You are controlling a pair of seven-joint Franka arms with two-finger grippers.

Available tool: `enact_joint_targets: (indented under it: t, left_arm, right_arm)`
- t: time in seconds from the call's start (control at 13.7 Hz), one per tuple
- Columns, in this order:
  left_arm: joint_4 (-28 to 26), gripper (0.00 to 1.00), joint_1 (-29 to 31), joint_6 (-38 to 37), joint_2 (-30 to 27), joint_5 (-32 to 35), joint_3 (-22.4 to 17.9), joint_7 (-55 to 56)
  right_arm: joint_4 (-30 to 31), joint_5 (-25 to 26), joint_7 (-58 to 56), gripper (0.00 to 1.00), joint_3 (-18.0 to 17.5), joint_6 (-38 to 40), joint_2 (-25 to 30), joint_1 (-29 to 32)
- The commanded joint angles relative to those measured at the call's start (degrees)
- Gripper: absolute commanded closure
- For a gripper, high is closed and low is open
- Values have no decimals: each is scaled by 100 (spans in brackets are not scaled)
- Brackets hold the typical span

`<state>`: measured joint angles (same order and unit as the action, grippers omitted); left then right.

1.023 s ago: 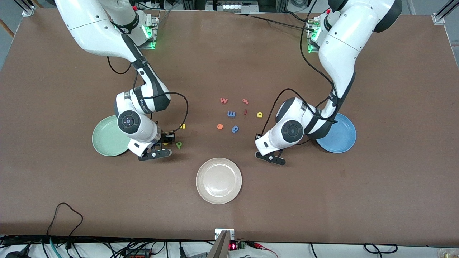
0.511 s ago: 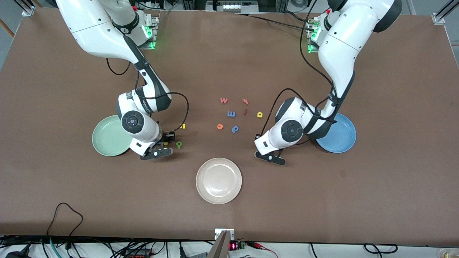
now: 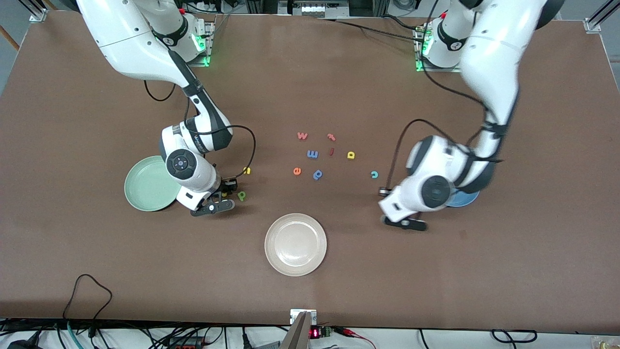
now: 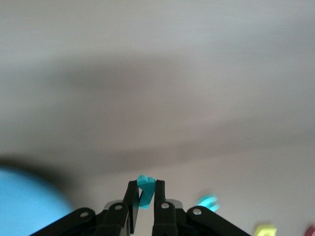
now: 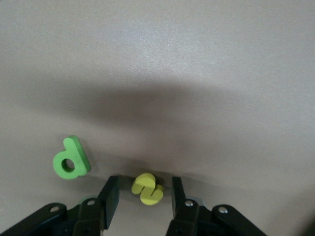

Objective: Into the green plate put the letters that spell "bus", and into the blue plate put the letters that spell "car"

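The left gripper (image 4: 143,199) is pinched tight on a teal letter (image 4: 144,191), prob the r, up over the table by the blue plate (image 3: 466,198). The right gripper (image 5: 143,196) sits low next to the green plate (image 3: 145,186), fingers partly open w/ the yellow s (image 5: 147,188) between them, not squeezed yet. The green p (image 5: 70,159) lies just beside. The letters look like light, squishy foam, so pinch the 2 flat sides gently.
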<state>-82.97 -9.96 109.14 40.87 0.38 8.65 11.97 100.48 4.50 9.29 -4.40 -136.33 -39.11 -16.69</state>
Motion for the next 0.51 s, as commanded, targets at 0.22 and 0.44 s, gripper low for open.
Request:
enact_joint_targets:
  t: [0.22, 0.44]
  left_arm:
    - [-965, 98, 950, -307, -624, 560, 58, -19]
    - [-1667, 97, 1311, 570, -659, 551, 102, -361]
  right_arm:
    - [50, 95, 126, 50, 45, -131, -62, -71]
    - [103, 104, 125, 68, 45, -122, -62, -71]
